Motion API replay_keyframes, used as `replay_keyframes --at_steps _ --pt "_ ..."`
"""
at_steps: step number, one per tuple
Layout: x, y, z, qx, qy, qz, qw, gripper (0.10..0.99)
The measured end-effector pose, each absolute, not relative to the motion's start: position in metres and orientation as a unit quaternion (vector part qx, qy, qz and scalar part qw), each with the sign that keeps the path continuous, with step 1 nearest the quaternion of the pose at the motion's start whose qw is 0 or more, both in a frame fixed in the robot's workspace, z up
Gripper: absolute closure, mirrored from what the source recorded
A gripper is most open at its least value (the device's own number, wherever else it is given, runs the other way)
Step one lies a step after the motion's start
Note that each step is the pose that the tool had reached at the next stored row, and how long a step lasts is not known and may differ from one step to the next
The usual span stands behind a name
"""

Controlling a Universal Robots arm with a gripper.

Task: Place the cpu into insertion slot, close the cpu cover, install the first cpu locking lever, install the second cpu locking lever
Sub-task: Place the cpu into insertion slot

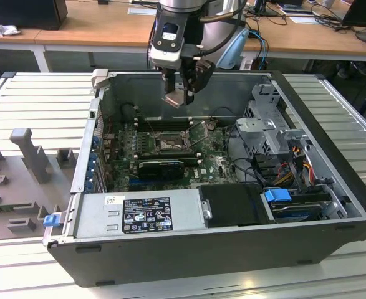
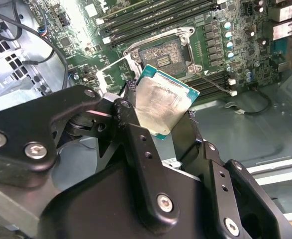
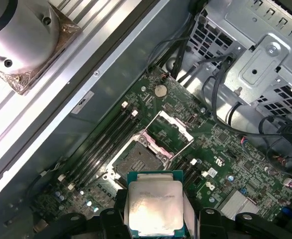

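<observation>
The end effector (image 1: 180,93) is clamped on the cpu (image 3: 153,209), pinching its opposite edges. The insertion slot (image 3: 142,162) lies uncovered below the end effector, clear of it, with the cpu cover (image 3: 169,130) flipped up just beyond.

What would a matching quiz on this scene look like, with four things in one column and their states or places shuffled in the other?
Column one:
1. cpu
2. insertion slot
3. cpu cover
4. drive cage

Column two:
A. swung up, open
B. silvery metal box beside the green board
C. clamped in the gripper, held above the board
D. empty, with its dark centre exposed

Pairs: 1-C, 2-D, 3-A, 4-B
</observation>
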State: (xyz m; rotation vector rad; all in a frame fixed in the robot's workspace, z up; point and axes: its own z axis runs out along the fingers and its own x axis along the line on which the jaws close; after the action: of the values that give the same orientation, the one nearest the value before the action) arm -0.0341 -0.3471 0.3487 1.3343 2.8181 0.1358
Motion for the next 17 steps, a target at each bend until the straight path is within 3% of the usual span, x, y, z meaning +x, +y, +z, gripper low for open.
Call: replay_keyframes --at_steps 17 --pt "-0.034 -0.347 0.338 0.533 0.845 0.045 0.014 0.561"
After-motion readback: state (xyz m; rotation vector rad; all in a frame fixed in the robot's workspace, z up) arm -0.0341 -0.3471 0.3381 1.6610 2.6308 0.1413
